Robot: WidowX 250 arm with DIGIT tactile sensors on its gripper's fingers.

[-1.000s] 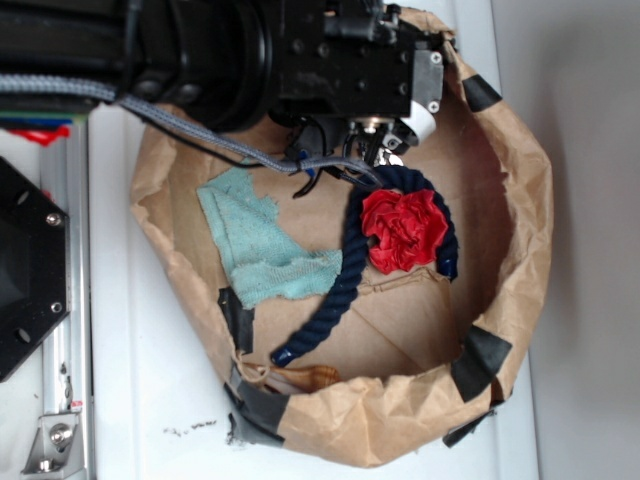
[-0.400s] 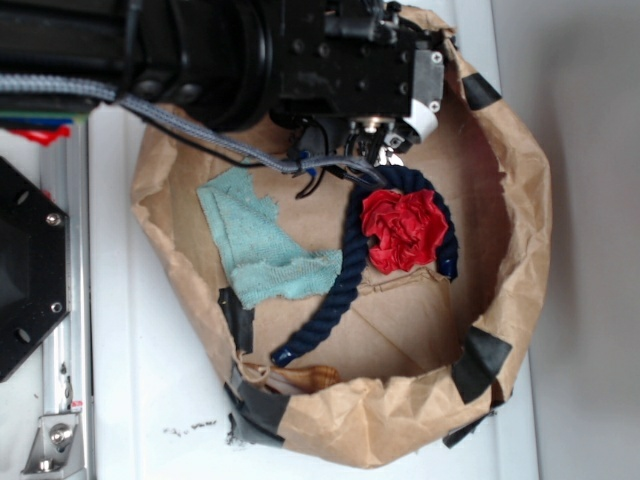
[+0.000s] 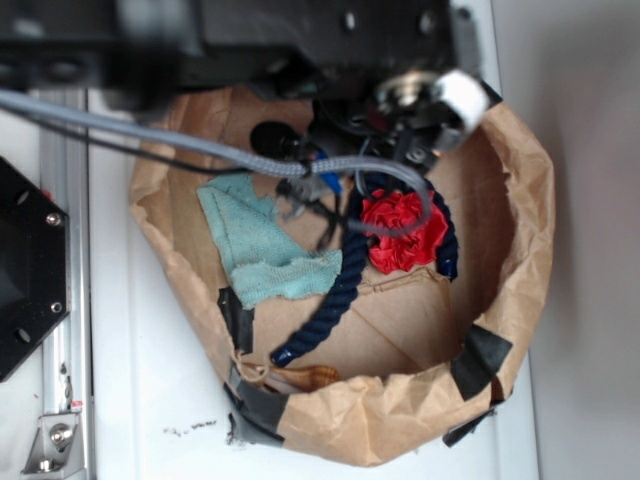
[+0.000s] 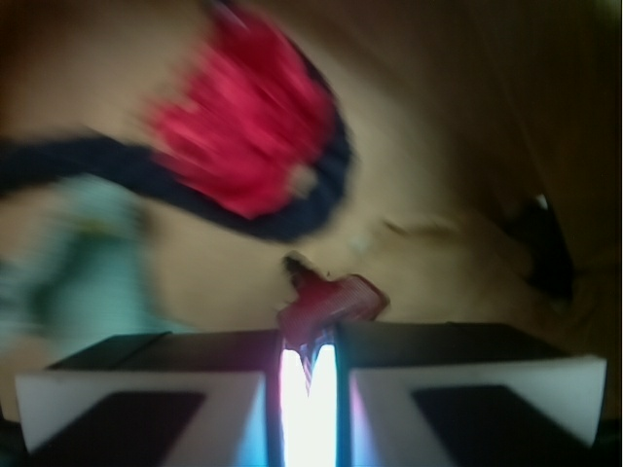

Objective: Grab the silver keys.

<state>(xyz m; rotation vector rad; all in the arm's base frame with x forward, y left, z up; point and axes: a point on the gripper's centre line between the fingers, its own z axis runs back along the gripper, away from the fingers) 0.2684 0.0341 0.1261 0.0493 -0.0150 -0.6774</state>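
Bare brown floor open at 5 o'clock inside the crumpled paper bag [image 3: 520, 200], navy rope [image 3: 335, 300] arcing through the centre, red cloth wad [image 3: 405, 235] at 1 o'clock, teal rag [image 3: 255, 250] at 9 o'clock, raised bag walls ringing all sides.

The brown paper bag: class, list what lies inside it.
Inside the brown paper bag lie a teal cloth, a dark blue rope and a red cloth wad. The arm covers the bag's top part, and no keys can be made out.
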